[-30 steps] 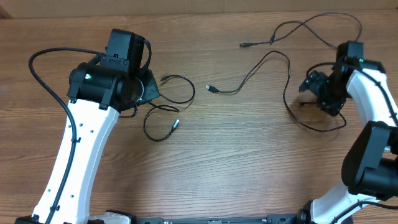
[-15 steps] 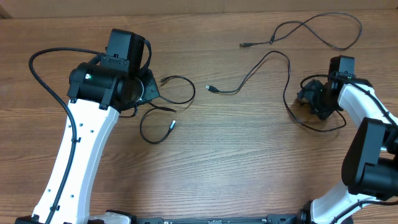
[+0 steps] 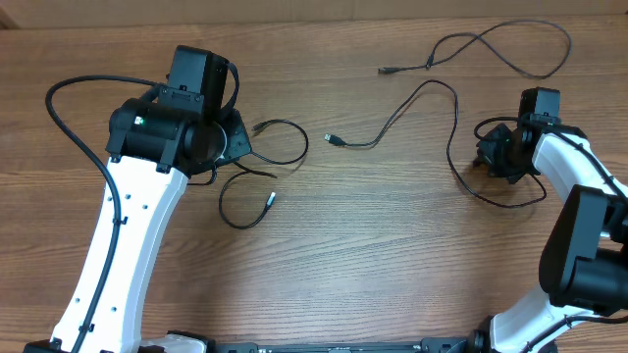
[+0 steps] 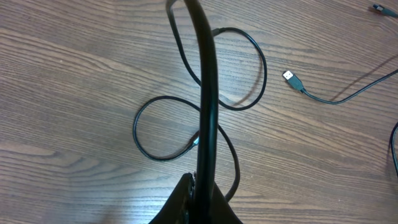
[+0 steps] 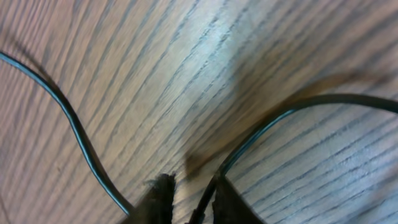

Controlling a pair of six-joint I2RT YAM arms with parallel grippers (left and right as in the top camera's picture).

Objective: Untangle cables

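Note:
One thin black cable (image 3: 299,147) lies in loops beside my left gripper (image 3: 238,147), its plug end (image 3: 272,199) pointing toward the table's back. In the left wrist view that gripper (image 4: 202,180) is shut on this cable (image 4: 261,68), which runs up from the jaws. A second, longer cable (image 3: 432,86) runs from its plug (image 3: 332,139) rightward to a loop under my right gripper (image 3: 488,152). In the right wrist view the right gripper (image 5: 189,186) is low over the wood, jaws narrowly apart. A strand (image 5: 280,115) lies between them against the right finger (image 5: 227,202).
A further stretch of thin cable (image 3: 549,69) curls at the far right back, ending in a plug (image 3: 385,71). The left arm's own thick black cable (image 3: 59,108) arcs out to the left. Another strand (image 5: 71,127) passes left of the right gripper's fingers.
The right gripper has dropped onto the cable loop and its jaws have narrowed from wide apart. The left cable's free loop and plug have slid slightly to the left.

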